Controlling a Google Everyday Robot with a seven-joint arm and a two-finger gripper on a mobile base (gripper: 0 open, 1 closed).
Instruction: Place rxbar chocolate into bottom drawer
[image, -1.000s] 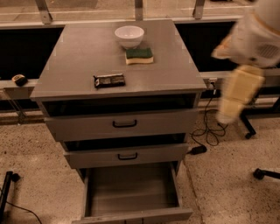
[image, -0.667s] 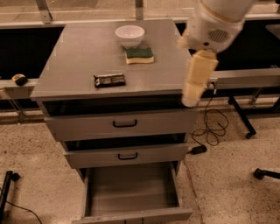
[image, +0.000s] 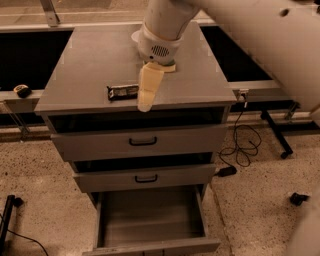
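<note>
The rxbar chocolate is a black flat bar lying on the grey cabinet top, near its front edge. My gripper hangs from the white arm, its pale fingers pointing down just to the right of the bar and partly over its right end. The bottom drawer is pulled out below, a deep grey box with a bare floor. The arm hides the sponge and bowl at the back of the top.
Two shallower drawers with black handles sit above the open one, both slightly ajar. A black cable and a plug lie on the speckled floor to the right. A chair base stands at far right.
The arm has swung left from beside the cabinet to over its top, and the gripper now hangs next to the bar. The view has not shifted. The bar has not moved.
</note>
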